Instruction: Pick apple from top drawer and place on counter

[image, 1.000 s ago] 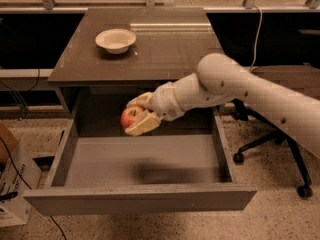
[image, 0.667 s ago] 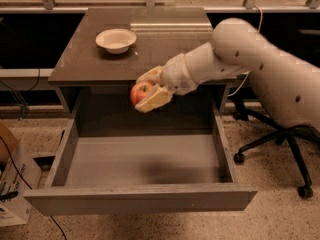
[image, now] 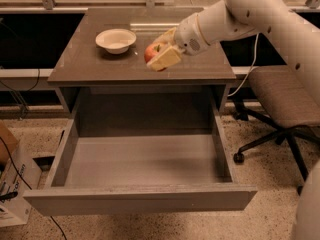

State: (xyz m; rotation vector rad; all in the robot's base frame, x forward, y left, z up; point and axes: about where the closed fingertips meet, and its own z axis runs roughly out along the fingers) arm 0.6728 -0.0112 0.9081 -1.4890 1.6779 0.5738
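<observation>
The claw point(image: 161, 54), pinching the apple point(image: 152, 51), hangs above the worktop point(image: 100, 66) near the bowl point(image: 116, 40); released too high, it could roll back into the open top drawer point(image: 140, 159).

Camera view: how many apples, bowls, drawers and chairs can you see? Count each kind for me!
Apples: 1, the apple, held in the gripper just above the counter
Bowls: 1, the white bowl, sitting on the counter
Drawers: 1, the top drawer, pulled open
Chairs: 1, the chair, at the right
Total: 4
</observation>
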